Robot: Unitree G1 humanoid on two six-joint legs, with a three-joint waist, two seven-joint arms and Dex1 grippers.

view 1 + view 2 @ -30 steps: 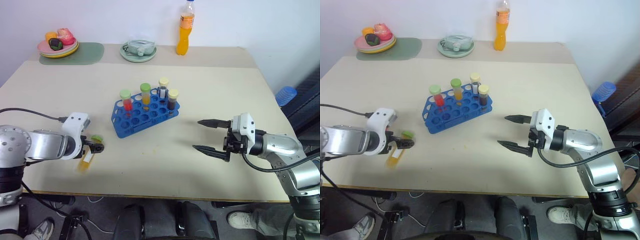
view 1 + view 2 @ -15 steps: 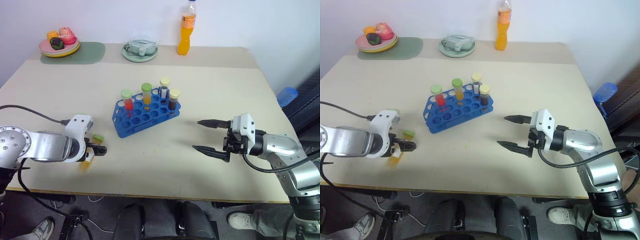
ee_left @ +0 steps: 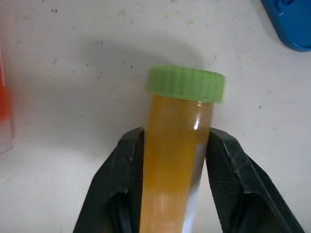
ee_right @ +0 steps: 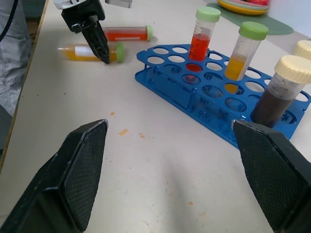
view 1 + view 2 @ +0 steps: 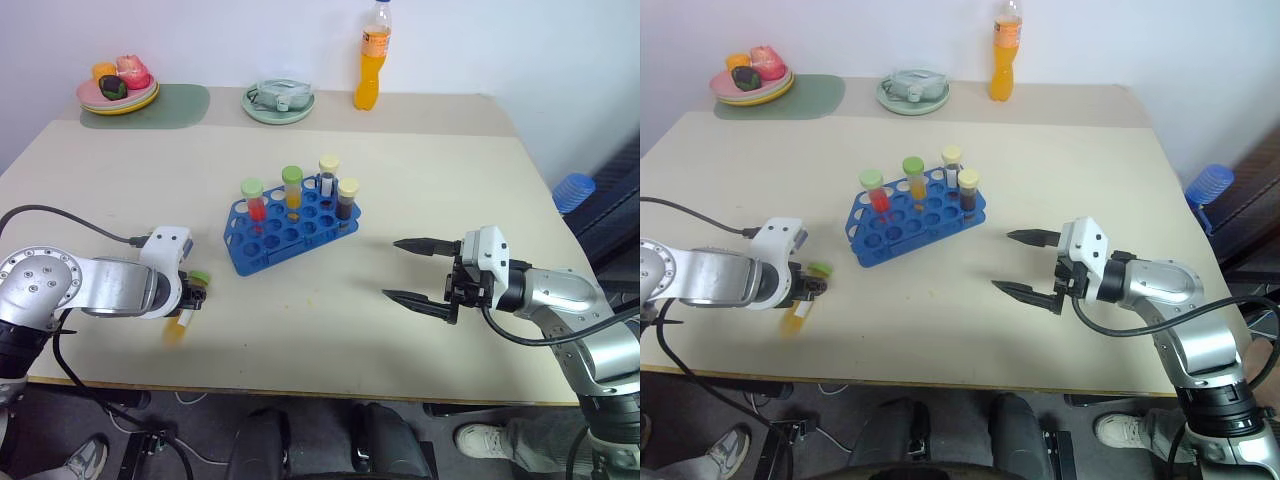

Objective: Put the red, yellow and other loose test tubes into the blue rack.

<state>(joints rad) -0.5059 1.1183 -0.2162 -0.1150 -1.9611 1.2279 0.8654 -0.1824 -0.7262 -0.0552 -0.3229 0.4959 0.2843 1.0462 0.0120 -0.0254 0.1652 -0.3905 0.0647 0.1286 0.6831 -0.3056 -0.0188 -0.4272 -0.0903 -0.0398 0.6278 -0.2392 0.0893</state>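
The blue rack (image 5: 290, 238) stands mid-table with several capped tubes upright in it. A yellow test tube (image 3: 175, 160) with a green cap lies flat on the table at the near left. My left gripper (image 3: 177, 135) points down at it, shut on it, with one black finger pressed against each side. A red test tube (image 4: 125, 33) lies on the table just left of the yellow one (image 4: 87, 52). In the right wrist view the left gripper (image 4: 95, 34) stands over both. My right gripper (image 5: 392, 268) hovers open and empty to the right of the rack.
Along the far edge are a plate of fruit (image 5: 117, 92) on a green mat (image 5: 175, 105), a pale dish (image 5: 278, 102) and an orange drink bottle (image 5: 370, 60). A round blue ribbed object (image 5: 572, 190) sits off the table's right side.
My left gripper's fingers have closed onto the yellow test tube, which they straddled open before. The right arm has kept still.
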